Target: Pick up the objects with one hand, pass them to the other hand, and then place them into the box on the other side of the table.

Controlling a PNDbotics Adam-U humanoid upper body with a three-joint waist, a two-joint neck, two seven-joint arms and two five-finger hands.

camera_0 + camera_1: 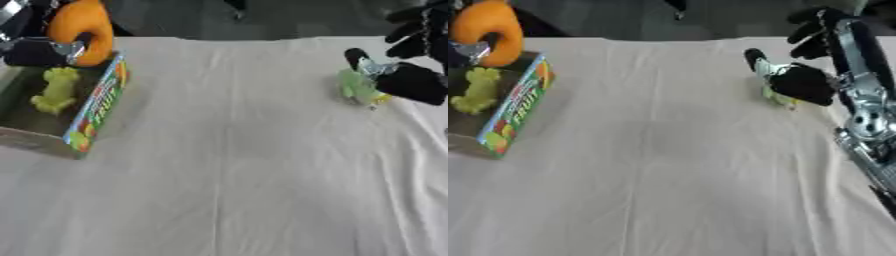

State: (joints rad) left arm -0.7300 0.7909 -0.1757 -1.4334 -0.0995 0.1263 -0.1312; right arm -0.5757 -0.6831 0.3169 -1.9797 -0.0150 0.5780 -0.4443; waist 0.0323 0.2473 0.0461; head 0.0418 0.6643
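Note:
My left hand (37,51) is at the upper left, over the far end of the box (98,107), its fingers curled round an orange curved toy (83,25). The box is an open carton with a colourful fruit print on its side, and a yellow-green toy (56,90) lies inside it. At the right, a pale green toy (357,87) with a yellow bit lies on the white cloth. My right hand (802,84) hovers right over it. The thumb (754,57) reaches past the toy's far side and the fingers (815,27) are raised and spread, away from the toy.
A white cloth (236,165) covers the table. My right forearm (868,120), silver and black, runs down the right edge. The table's far edge (245,37) meets a dark floor.

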